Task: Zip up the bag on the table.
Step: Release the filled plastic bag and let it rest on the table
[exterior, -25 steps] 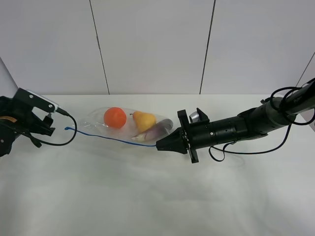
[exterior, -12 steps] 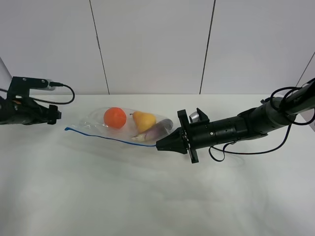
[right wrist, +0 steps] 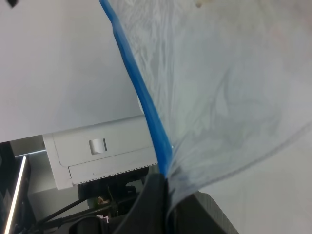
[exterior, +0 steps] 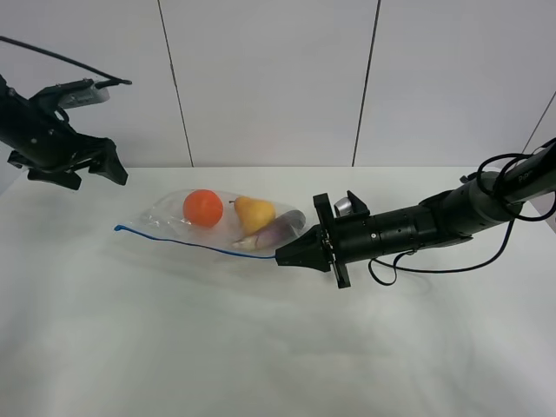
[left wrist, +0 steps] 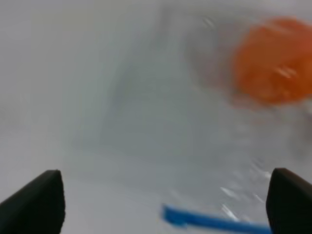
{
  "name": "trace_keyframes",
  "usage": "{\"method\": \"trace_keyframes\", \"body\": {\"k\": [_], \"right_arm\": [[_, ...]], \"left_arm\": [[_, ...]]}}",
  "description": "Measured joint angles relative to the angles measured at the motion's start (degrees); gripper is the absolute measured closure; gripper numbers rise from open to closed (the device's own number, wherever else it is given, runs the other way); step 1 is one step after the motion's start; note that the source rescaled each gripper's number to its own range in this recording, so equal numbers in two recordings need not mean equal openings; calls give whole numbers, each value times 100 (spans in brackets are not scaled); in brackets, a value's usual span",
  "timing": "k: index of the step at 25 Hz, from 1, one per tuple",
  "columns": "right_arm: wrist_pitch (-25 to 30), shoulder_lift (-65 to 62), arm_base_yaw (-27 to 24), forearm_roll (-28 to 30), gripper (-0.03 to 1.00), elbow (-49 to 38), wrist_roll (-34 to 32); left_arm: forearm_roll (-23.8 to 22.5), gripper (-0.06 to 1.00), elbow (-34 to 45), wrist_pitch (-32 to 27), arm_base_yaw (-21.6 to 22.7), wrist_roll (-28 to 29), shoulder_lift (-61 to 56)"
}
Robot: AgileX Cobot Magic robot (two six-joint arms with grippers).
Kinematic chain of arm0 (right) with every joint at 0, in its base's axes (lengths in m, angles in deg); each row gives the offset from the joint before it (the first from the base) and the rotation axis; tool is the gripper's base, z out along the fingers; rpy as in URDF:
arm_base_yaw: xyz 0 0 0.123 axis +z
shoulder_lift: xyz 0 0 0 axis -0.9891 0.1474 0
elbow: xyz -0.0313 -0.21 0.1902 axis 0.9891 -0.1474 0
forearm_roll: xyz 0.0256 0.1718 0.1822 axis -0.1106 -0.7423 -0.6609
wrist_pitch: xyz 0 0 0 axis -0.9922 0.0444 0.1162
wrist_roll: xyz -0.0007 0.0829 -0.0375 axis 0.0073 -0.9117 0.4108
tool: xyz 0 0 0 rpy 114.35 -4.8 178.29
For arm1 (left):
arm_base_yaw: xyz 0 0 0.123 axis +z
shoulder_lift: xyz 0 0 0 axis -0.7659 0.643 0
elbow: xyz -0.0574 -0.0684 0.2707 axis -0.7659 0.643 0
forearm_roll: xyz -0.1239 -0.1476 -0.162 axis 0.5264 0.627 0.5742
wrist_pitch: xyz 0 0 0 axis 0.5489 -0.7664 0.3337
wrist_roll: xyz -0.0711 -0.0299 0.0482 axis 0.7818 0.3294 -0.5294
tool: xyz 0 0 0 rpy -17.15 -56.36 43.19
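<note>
The bag (exterior: 217, 219), clear crinkly plastic, lies on the white table (exterior: 261, 347) with an orange (exterior: 202, 208), a yellow pear (exterior: 254, 213) and a purple eggplant (exterior: 282, 229) inside. Its blue zipper strip (exterior: 182, 241) runs along the near edge. My right gripper (exterior: 280, 256) is shut on the strip's right end; the right wrist view shows the strip (right wrist: 141, 92) pinched in the right gripper (right wrist: 163, 183). My left gripper (exterior: 106, 165) hangs open in the air, up and left of the bag, holding nothing. In the blurred left wrist view, the left gripper (left wrist: 163, 202) stands wide above the strip's end (left wrist: 209, 222) and the orange (left wrist: 273, 61).
A white panelled wall (exterior: 269, 78) rises behind the table's far edge. A black cable (exterior: 452, 265) loops under the right arm. A white base unit (right wrist: 97, 151) shows in the right wrist view.
My left arm has moved from in the air left of the strip's left end, up and away towards the wall. The bag and the right arm have stayed put.
</note>
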Motion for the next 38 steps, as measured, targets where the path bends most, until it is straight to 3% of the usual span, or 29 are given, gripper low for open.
{"method": "trace_keyframes", "body": {"k": [6, 16, 21, 26, 38], "right_arm": [[11, 0, 0, -5, 97, 0, 0], [22, 0, 0, -17, 97, 0, 0], [28, 0, 0, -22, 97, 0, 0], [35, 0, 0, -22, 97, 0, 0], [148, 0, 0, -28, 97, 0, 0]], "left_arm": [[-264, -5, -227, -691, 0, 367, 0], [-1787, -5, -245, -1955, 0, 1190, -28], [-1900, -5, -84, -2046, 0, 1300, -399], [-1881, -5, 575, -2076, 0, 1376, -1105], [-1872, -5, 3299, -2088, 0, 1526, -3927]]}}
